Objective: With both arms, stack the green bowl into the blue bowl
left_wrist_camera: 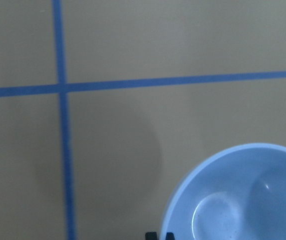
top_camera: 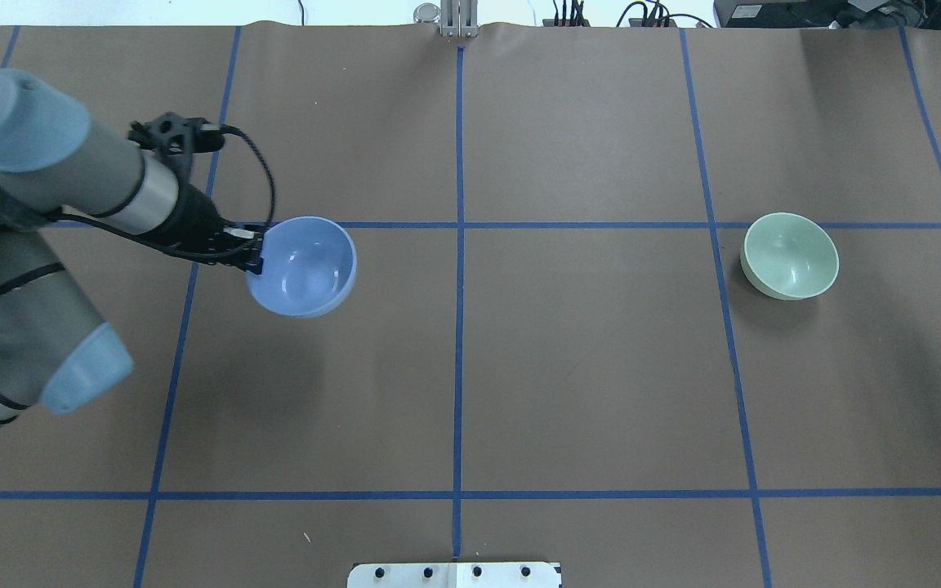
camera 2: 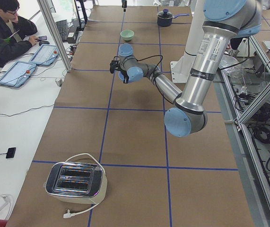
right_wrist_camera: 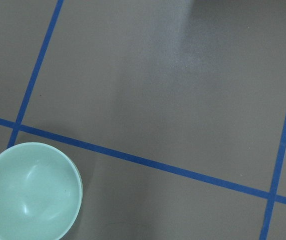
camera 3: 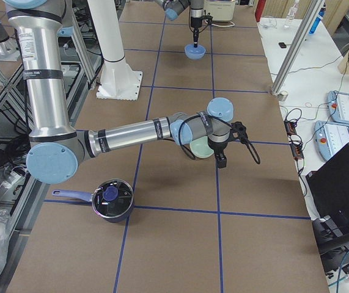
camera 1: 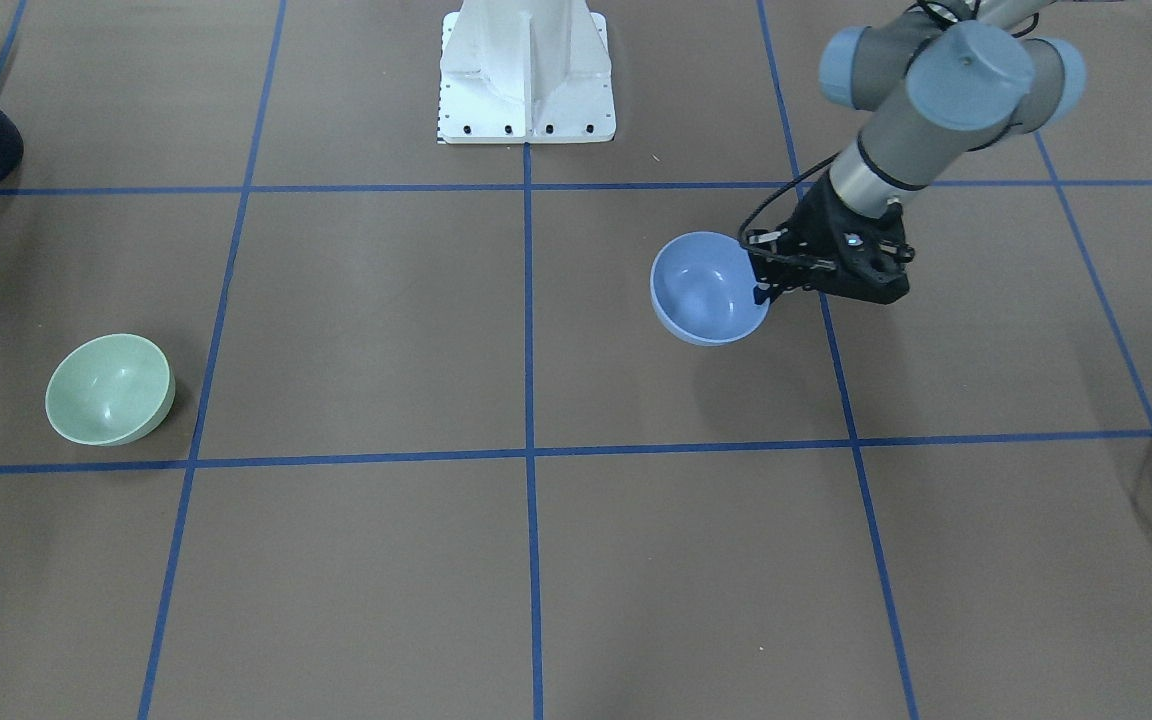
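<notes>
The blue bowl is gripped at its rim by my left gripper, whose jaws are shut on the rim; the bowl hangs upright a little above the table, with its shadow offset below it. It also shows in the overhead view with the left gripper on its left edge, and in the left wrist view. The green bowl sits upright on the table far to the right, also in the right wrist view. My right gripper hovers beside it, away from the robot's base; I cannot tell whether it is open.
A dark pot with a lid stands near the right arm's end of the table. A toaster with a white cable stands at the left end. The white pedestal is at the robot's side. An operator sits beyond the table.
</notes>
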